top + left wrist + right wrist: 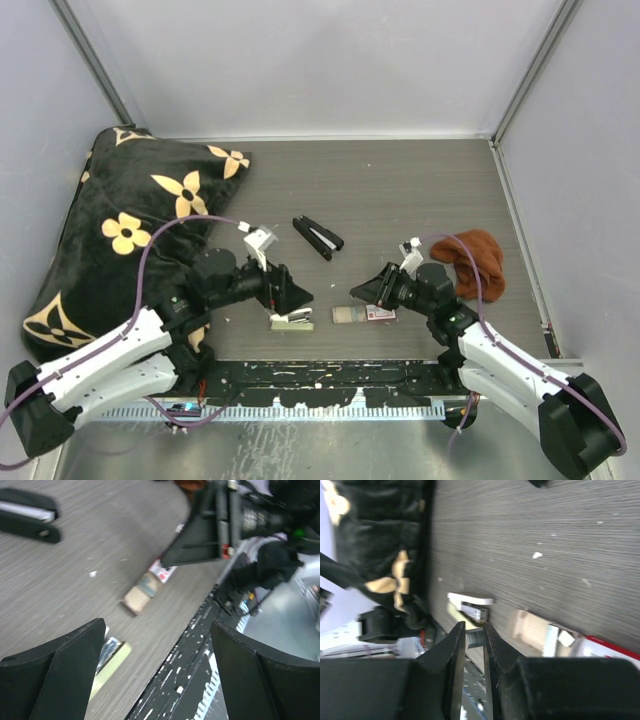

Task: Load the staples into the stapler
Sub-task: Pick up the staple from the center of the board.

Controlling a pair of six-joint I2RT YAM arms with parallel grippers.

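A short silvery-grey strip of staples (475, 638) is pinched between the fingertips of my right gripper (473, 630), which is shut on it. That gripper (362, 292) hovers low near the table's front, pointing left. Just beyond its tips lies a small cream-green stapler (470, 607) with a white top, opened so its metal channel shows. My left gripper (298, 297) hangs just above and behind this stapler (291, 321), open, nothing between its fingers (75, 655). The stapler (112, 660) shows beside the left finger.
The red-and-white staple box (380, 314) with its beige tray (345, 315) pulled out lies under the right gripper. A black stapler-like tool (318, 237) lies open mid-table. A black flowered cushion (120, 230) fills the left side. A brown cloth (478, 260) sits right.
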